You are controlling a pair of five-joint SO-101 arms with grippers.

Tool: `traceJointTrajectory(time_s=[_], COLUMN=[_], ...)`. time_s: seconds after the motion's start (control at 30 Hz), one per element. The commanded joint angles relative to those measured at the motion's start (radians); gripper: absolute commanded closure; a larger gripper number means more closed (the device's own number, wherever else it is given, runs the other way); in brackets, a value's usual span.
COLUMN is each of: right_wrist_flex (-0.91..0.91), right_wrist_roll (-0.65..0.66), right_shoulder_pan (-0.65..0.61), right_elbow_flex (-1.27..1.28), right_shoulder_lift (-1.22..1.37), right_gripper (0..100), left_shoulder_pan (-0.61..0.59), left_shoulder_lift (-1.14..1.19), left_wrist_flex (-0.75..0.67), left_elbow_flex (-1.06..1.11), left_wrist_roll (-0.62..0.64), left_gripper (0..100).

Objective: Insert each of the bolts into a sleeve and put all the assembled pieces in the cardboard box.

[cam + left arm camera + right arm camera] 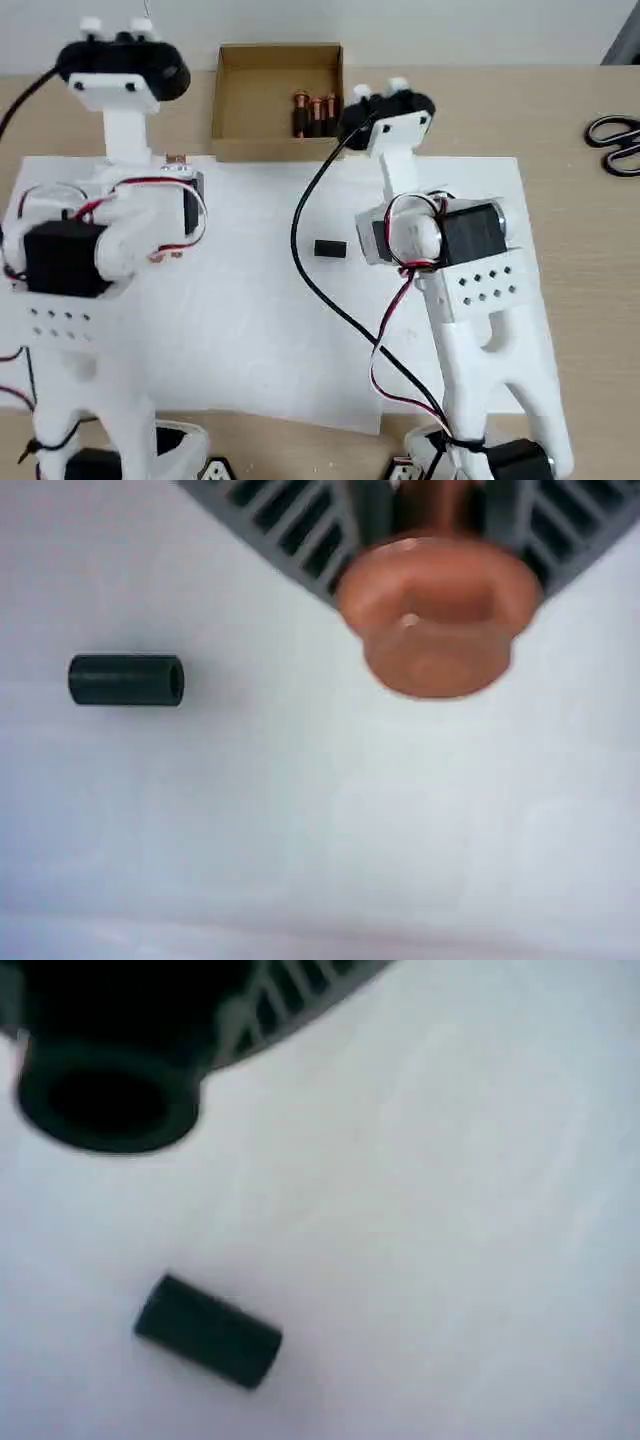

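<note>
An open-topped brown cardboard box (232, 100) stands on the desk at the far edge of the white sheet (250, 330). Inside, by one side wall, three copper-coloured bolts seated in black sleeves (315, 113) lie side by side. One short black cylindrical sleeve (330, 248) (126, 680) (208, 1332) lies on its side on the sheet – loose, well apart from the box. A copper-coloured flanged bolt (435, 615) sits clamped in the left gripper (440, 515), head outward – another black sleeve (105, 1100), bore showing, in the right gripper (110, 1030).
</note>
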Motion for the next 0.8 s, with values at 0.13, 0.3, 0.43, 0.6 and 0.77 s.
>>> traceJointTrajectory(time_s=[0.13, 0.3, 0.43, 0.6, 0.77], right_wrist_flex=[-0.041, -0.085, -0.205, -0.400, -0.552], right_wrist_roll=[-0.060, -0.060, -0.054, -0.037, -0.008], right_shoulder_pan=[-0.084, -0.137, -0.137, -0.137, -0.145], right_elbow_flex=[-0.006, 0.023, 0.170, 0.420, 0.671], right_shoulder_lift=[-0.041, -0.117, -0.223, -0.380, -0.529], right_gripper=[99.5, 99.5, 99.5, 99.5, 99.5], left_shoulder_pan=[0.012, 0.081, 0.112, 0.112, 0.112], left_shoulder_lift=[-0.195, -0.295, -0.359, -0.387, -0.387], left_wrist_flex=[-0.222, -0.321, -0.379, -0.451, -0.512], left_elbow_flex=[0.222, 0.395, 0.483, 0.581, 0.621], left_wrist_roll=[0.012, 0.014, 0.057, 0.095, 0.166], left_gripper=[99, 99, 99, 99, 99])
